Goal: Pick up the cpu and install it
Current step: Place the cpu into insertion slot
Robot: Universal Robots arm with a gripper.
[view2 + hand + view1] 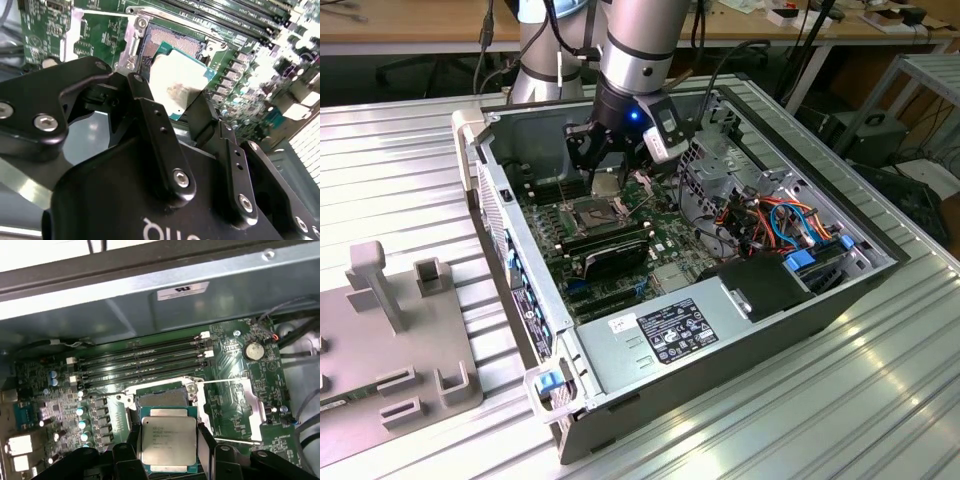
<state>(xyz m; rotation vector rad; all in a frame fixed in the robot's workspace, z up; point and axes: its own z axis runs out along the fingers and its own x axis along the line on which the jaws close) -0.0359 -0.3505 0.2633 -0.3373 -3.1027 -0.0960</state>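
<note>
1 arm reaches down into the open computer case (770, 330) lying on the ribbed metal counter (410, 160). Gripper (168, 432) is low over the green motherboard (235, 385). The fingers (152, 120) are clamped on the cpu (168, 441), 1 finger on each of 2 opposite edges. Cpu has its grey metallic face up and is off the board, just over the open socket (167, 396). It overlaps the socket partly in both wrist views and is not seated.

4 long black memory slots (145, 357) run just beyond the socket, with a round coin battery (254, 350) near their end.

In the exterior view the gripper is toward the case's far side and the power supply (670, 330) is at the near side. Orange and blue cables (790, 225) are bunched toward the exterior view's right. Grey fixture plate (390, 340) lies on the counter at the exterior view's left, apart from the case.
</note>
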